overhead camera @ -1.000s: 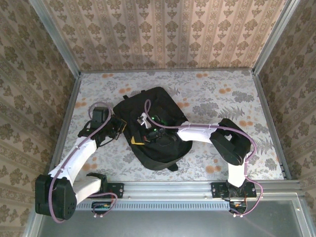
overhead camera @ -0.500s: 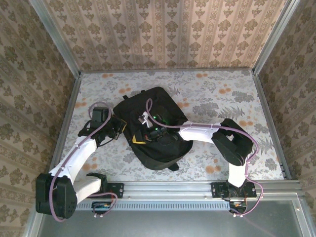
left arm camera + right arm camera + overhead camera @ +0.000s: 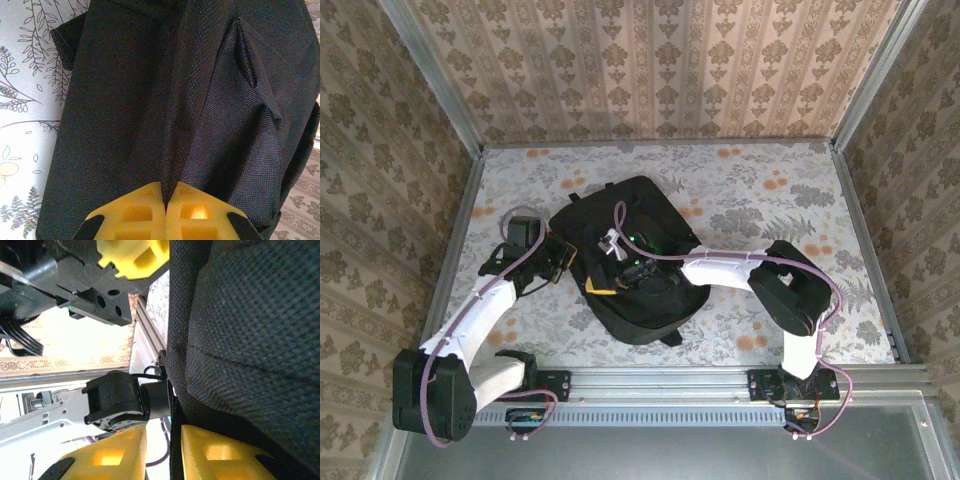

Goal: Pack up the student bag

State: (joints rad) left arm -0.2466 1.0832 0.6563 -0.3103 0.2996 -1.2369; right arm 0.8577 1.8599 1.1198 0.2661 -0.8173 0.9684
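The left gripper [image 3: 165, 199] pinches its yellow fingers shut on a raised fold of the large black soft fabric student bag [image 3: 642, 208], which lies in the middle of the floral-patterned table [image 3: 770, 190]. The right gripper [image 3: 164, 447] stands narrowly apart, the bag's rim loose between its jaws. I judge the left should hold that fold taut while the right bites the rim firmly and spreads the mouth. Both arms reach low, the left at the bag's left edge, the right elbow-bent across it.
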